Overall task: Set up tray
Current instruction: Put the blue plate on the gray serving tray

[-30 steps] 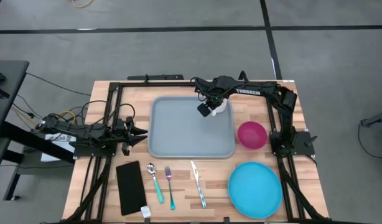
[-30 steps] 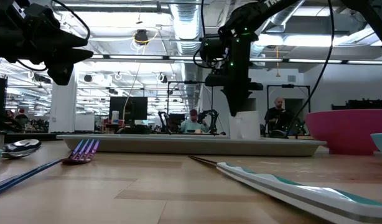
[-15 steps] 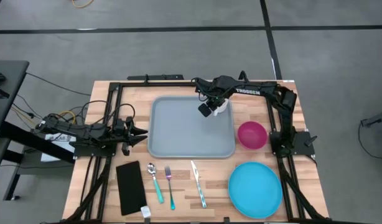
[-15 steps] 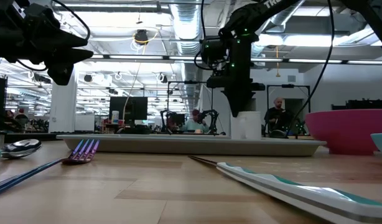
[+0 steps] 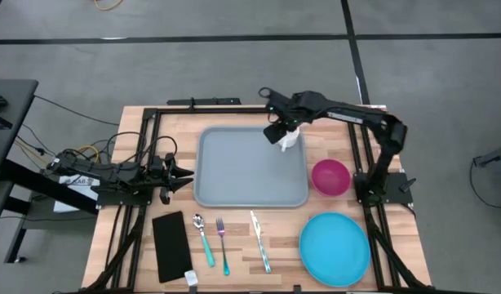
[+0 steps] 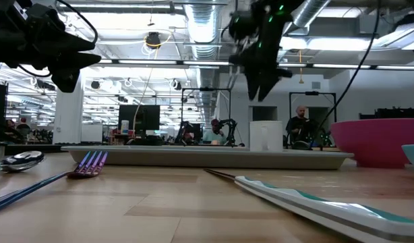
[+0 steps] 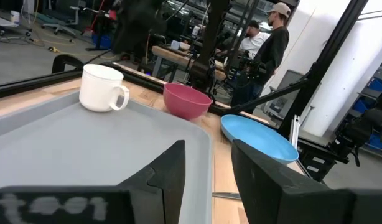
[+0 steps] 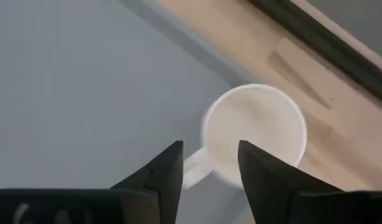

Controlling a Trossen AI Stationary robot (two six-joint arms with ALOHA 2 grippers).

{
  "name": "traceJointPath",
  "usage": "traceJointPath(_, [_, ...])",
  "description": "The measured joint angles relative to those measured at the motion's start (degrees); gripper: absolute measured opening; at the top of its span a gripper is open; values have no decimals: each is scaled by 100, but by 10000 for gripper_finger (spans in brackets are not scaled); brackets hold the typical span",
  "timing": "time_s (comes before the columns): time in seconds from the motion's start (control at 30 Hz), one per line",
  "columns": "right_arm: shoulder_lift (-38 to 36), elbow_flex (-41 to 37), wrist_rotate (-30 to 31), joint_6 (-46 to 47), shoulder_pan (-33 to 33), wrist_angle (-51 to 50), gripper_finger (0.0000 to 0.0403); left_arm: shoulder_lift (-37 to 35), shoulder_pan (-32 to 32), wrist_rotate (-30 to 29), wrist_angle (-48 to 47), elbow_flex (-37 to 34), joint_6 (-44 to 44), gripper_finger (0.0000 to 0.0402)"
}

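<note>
The grey-blue tray lies flat in the middle of the table. A white mug stands upright on its base in the tray's far right corner, its handle toward the tray's middle. My right gripper hangs open above the mug, clear of it, with its fingers pointing down over the handle side. My left gripper waits open at the tray's left edge and points across the tray with nothing between its fingers.
A pink bowl stands right of the tray, and a round blue plate lies at the near right. Along the near side lie a knife, a fork, a spoon and a black napkin.
My right gripper has opened, let go of the white mug and gone straight up, clear of it. The mug stays upright on the tray's far right corner.
</note>
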Motion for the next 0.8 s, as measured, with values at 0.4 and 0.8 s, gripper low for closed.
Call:
traceJointPath(0.4, [-2072, 7, -103, 2014, 1553, -1363, 154, 0, 0, -5, -1, 0, -144, 119])
traceJointPath(0.8, [-1855, -26, 662, 6566, 4551, -2503, 144, -1, 0, -20, -2, 0, -598, 119])
